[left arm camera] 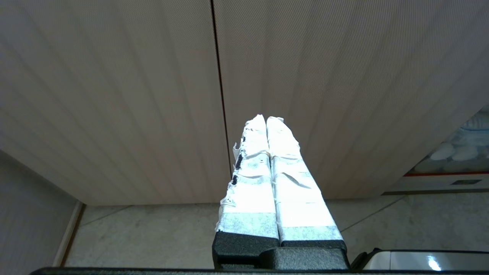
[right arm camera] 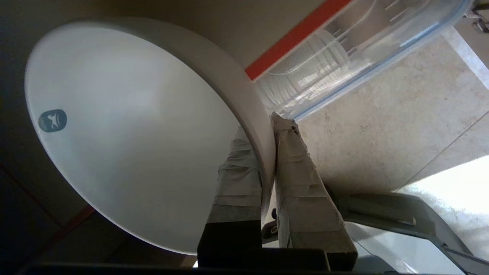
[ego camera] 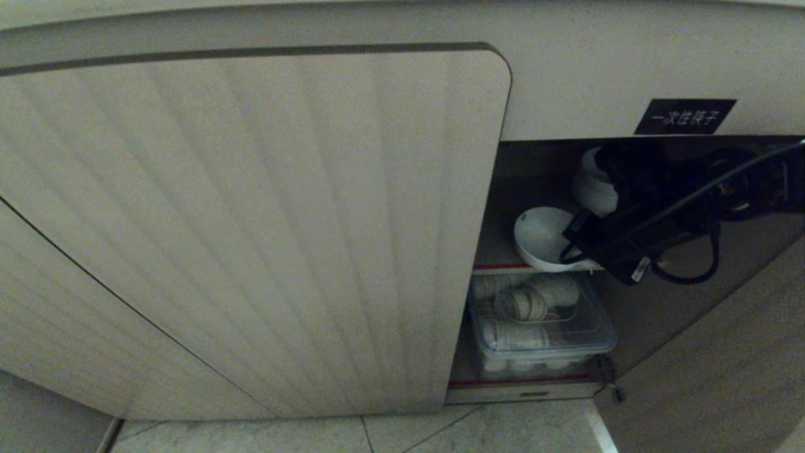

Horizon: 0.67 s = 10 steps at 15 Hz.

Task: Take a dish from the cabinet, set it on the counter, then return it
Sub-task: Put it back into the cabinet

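Dish (right arm camera: 126,137) rim sits pinched between the taped fingers (right arm camera: 237,172) of the right gripper (right arm camera: 267,126), one finger inside the bowl and one on its outer wall. In the head view the same white bowl (ego camera: 541,236) is at the front edge of the cabinet's (ego camera: 629,75) upper shelf, which has a red edge (ego camera: 494,266), inside the opening on the right, with the dark right arm (ego camera: 666,207) reaching in from the right. A small grey mark (right arm camera: 52,120) shows on the bowl's inner wall. Farther back on that shelf stands a stack of white bowls (ego camera: 591,185). On the lower shelf sits a clear lidded container (ego camera: 544,327) holding white rolled items. A black label with white characters (ego camera: 684,117) is fixed above the opening, and the ribbed beige door (ego camera: 251,226) covers the left. The left gripper (left arm camera: 267,122) hangs before that door, low over the tiled floor (left arm camera: 153,236), its taped fingers pressed together on nothing.
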Available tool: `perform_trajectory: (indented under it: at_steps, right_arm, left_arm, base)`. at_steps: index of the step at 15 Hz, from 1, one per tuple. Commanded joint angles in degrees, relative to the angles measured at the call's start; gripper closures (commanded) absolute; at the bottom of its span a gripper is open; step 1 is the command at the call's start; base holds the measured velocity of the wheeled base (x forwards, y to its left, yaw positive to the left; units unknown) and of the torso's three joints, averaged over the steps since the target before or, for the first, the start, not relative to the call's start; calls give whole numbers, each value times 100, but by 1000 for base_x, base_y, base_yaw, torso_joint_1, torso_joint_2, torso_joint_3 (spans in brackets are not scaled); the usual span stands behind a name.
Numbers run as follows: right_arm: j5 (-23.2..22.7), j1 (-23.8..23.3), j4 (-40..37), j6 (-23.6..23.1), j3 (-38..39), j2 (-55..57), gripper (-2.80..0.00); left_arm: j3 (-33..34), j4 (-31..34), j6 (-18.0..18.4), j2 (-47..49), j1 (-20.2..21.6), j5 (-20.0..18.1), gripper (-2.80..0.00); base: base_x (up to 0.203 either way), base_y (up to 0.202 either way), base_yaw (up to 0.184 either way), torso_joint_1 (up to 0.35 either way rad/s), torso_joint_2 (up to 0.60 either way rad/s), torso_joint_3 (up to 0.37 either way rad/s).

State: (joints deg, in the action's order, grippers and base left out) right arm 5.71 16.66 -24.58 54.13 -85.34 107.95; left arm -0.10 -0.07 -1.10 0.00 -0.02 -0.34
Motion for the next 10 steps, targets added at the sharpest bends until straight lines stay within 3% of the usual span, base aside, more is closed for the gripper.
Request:
perform_trajectory:
  at_steps: [1, 10]
  right_arm:
    - [30, 3, -21, 40, -105, 79, 0]
    - [168, 12, 13, 374, -246, 165, 0]
  left_arm:
    - [1, -1, -5, 0, -6, 8, 0]
    - [1, -1, -5, 0, -5, 7, 0]
  base:
    - [0, 0, 0, 0, 0, 0]
    - [0, 0, 0, 0, 0, 0]
